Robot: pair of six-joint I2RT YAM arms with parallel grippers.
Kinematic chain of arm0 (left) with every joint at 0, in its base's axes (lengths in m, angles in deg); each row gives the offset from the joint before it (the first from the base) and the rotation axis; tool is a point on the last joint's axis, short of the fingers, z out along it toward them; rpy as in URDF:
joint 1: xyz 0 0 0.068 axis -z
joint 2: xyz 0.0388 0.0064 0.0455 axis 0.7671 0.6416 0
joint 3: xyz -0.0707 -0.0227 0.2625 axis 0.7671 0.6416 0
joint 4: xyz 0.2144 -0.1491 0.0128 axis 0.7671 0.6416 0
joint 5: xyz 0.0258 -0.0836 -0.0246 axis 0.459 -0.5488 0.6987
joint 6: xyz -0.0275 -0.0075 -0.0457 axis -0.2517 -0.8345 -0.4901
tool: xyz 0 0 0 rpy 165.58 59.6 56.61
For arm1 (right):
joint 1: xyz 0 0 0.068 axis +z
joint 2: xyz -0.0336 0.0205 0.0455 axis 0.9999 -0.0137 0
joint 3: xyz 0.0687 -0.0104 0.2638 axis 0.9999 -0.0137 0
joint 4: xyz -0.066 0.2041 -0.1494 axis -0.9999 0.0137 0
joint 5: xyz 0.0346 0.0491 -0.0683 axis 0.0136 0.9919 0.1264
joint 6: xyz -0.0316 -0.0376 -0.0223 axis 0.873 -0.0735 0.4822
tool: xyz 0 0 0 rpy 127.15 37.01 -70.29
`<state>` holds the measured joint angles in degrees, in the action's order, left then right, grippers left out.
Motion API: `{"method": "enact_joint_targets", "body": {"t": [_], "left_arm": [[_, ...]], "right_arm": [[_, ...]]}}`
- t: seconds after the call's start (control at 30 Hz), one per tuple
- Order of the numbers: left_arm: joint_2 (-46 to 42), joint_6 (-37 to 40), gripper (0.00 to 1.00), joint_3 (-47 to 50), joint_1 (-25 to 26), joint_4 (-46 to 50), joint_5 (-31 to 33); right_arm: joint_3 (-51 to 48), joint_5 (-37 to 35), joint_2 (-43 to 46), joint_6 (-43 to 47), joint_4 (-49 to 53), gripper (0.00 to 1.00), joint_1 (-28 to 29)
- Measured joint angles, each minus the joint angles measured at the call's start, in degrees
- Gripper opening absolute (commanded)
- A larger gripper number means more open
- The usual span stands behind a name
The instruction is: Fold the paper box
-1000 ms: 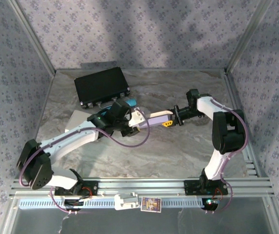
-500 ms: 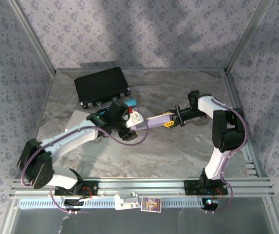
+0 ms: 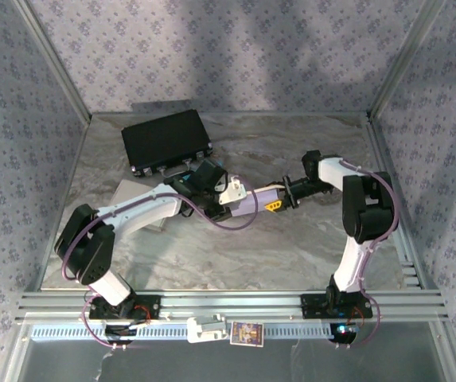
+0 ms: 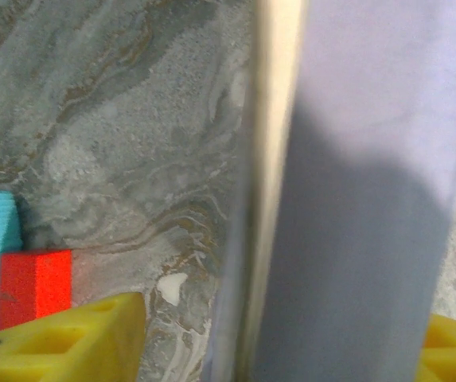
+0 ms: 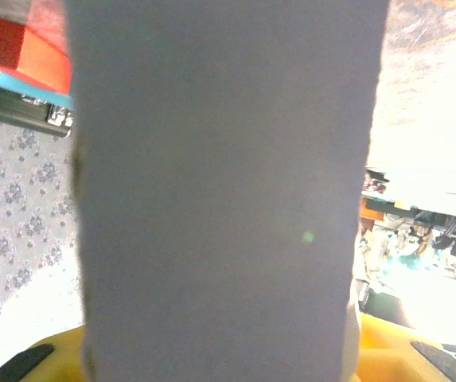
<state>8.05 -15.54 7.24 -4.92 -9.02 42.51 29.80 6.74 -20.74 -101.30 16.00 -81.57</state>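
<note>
Paper box mid-table, right end clamped in right gripper, left end straddled by left gripper, pinch unclear. Just re-grabbed slightly further right. Probably regrip before next fold.

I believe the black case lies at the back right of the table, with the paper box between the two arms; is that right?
Not quite: the top view shows the black case at the back left of the table; the paper box is indeed between the two arms.
</note>
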Motion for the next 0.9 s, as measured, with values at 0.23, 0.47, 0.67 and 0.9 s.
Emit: {"method": "enact_joint_targets", "body": {"t": [0.23,0.47,0.67,0.9], "left_arm": [[0.1,0.3,0.52,-1.5,0.0,5.0,-1.1],[0.1,0.2,0.5,-1.5,0.0,8.3,-1.5],[0.1,-0.7,0.41,-2.4,-0.7,9.9,-2.8],[0.4,-1.5,0.39,-4.8,-2.4,10.8,-4.7]], "right_arm": [[1.4,-3.1,-3.1,0.0,-0.4,0.68,0.9],[8.3,-9.6,-1.4,5.7,4.2,0.77,-2.0],[10.4,-15.6,6.2,13.8,11.0,0.76,-4.6],[11.2,-26.8,13.2,21.6,14.1,0.51,-5.3]]}}
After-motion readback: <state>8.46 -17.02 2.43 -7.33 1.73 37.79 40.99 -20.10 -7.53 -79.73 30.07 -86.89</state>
